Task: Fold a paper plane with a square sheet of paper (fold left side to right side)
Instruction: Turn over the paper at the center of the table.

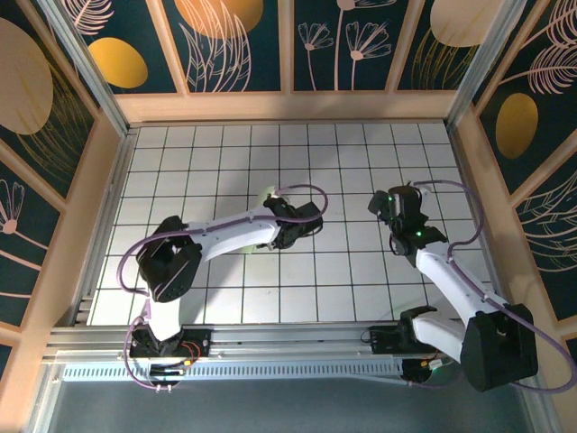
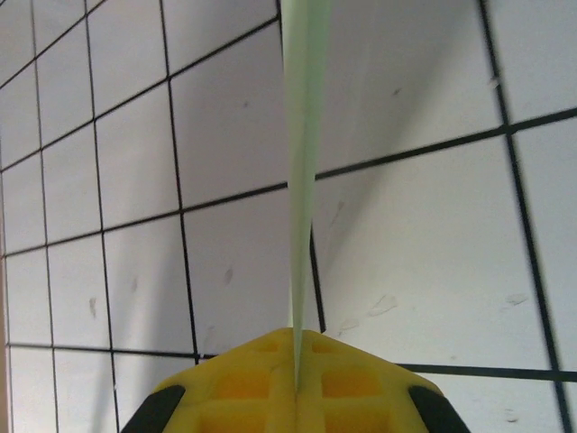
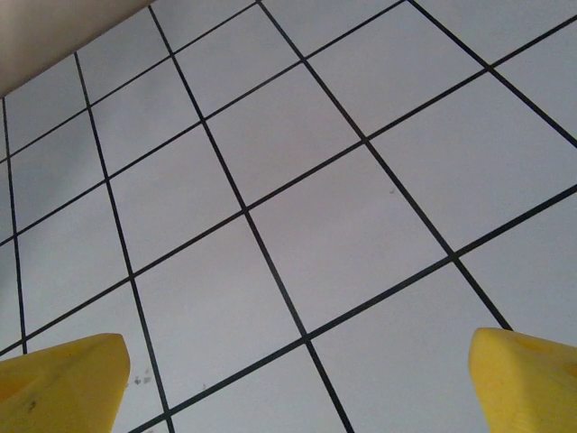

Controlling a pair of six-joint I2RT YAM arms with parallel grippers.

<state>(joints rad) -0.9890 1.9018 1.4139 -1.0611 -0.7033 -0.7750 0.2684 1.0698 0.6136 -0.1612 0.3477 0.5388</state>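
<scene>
Left gripper (image 2: 296, 386) clamped on paper plane (image 2: 302, 135) — edge-on, right gripper (image 3: 297, 383) spread wide, empty.

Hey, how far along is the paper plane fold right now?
Done: the green paper looks folded flat, a slim tapering strip seen edge-on. In hand: the left claw is shut on it above the grid table; the right claw is open, holding nothing. Left: whether more folds remain can't be told.
</scene>
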